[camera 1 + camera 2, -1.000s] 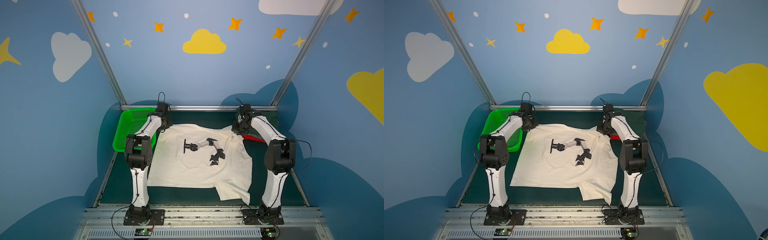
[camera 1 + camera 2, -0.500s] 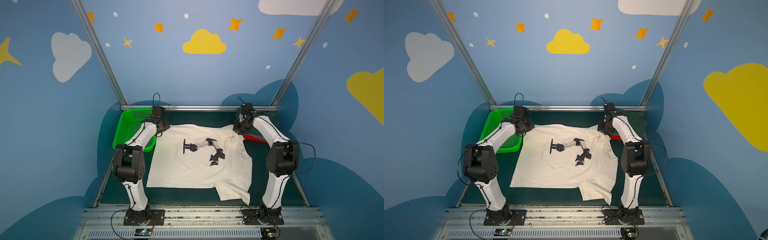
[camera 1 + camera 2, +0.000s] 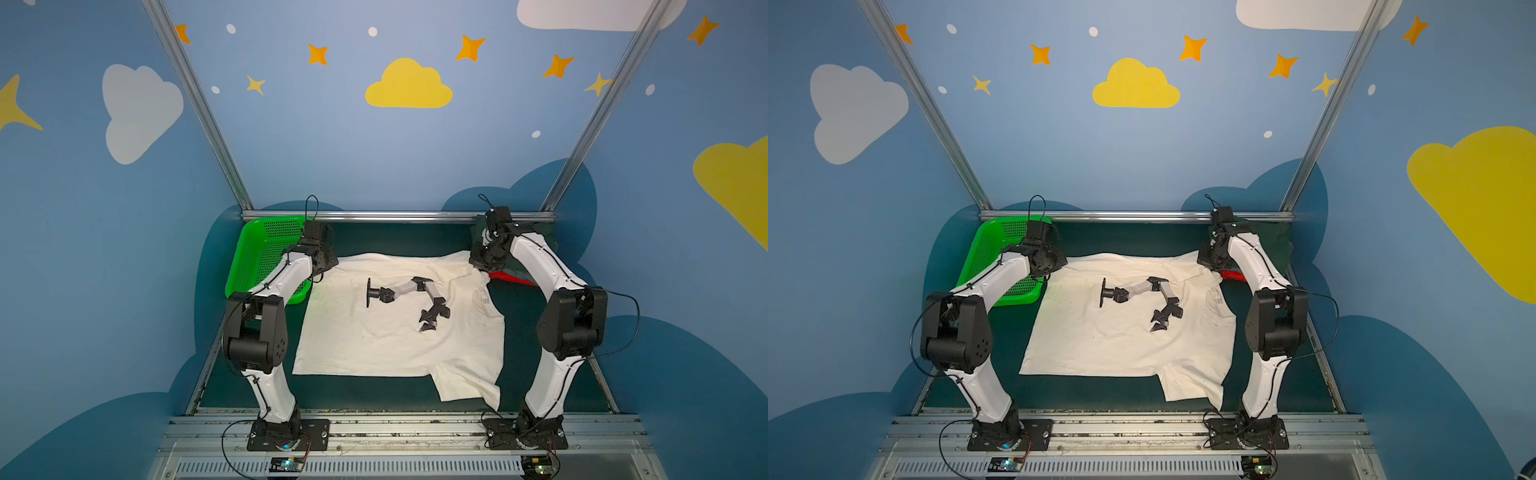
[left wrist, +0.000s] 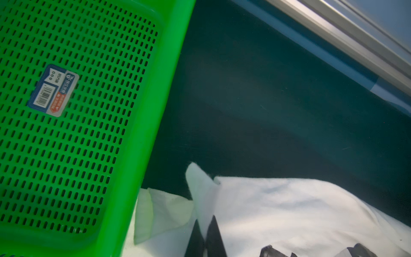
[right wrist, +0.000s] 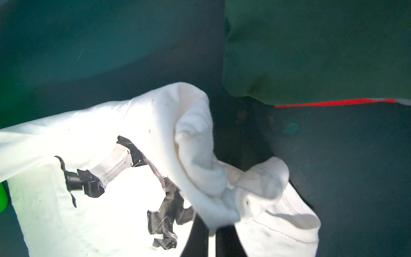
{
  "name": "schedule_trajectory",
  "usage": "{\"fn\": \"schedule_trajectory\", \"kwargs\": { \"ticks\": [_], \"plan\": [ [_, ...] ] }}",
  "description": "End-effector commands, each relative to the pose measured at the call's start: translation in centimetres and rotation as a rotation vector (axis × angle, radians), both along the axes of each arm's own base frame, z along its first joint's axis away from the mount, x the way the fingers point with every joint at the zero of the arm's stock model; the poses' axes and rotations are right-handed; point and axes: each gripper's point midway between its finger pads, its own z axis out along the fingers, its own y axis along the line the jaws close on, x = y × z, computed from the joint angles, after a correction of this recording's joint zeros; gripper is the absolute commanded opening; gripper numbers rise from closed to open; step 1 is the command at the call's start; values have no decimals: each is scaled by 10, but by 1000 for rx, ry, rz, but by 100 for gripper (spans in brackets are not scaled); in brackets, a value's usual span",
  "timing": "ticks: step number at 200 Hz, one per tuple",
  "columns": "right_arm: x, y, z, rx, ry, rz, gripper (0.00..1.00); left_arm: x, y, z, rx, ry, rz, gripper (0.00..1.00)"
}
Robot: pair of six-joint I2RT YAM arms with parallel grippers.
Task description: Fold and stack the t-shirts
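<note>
Cream-white cotton t-shirt (image 3: 395,340) with the black-and-grey robot-arm print lies flat on the dark green table mat (image 3: 353,395), its long axis running across between our 2 arms, collar toward the right. We have both far corners pinched: left gripper (image 4: 205,239) clamped on the hem corner beside the bright green perforated plastic basket (image 4: 169,89), right gripper (image 5: 211,240) clamped on bunched cloth, probably the far sleeve. From both grips the body spreads toward our bases, so folding means drawing that edge nearward.
</note>
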Motion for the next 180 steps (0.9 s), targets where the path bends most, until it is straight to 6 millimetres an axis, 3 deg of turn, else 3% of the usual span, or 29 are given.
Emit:
{"fn": "schedule_trajectory", "kwargs": {
  "ticks": [1,34,97,180],
  "plan": [
    [-11,-4,15,-2,-15,6,0,-2,6,19,5,-60,33,3],
    [-15,-6,17,3,-16,3,0,-12,11,20,15,-70,53,4],
    [-18,-12,17,6,-14,-12,0,-27,21,2,10,-22,108,3],
    [-24,-18,17,12,-15,-26,0,-42,31,1,30,-30,145,3]
  ]
}}
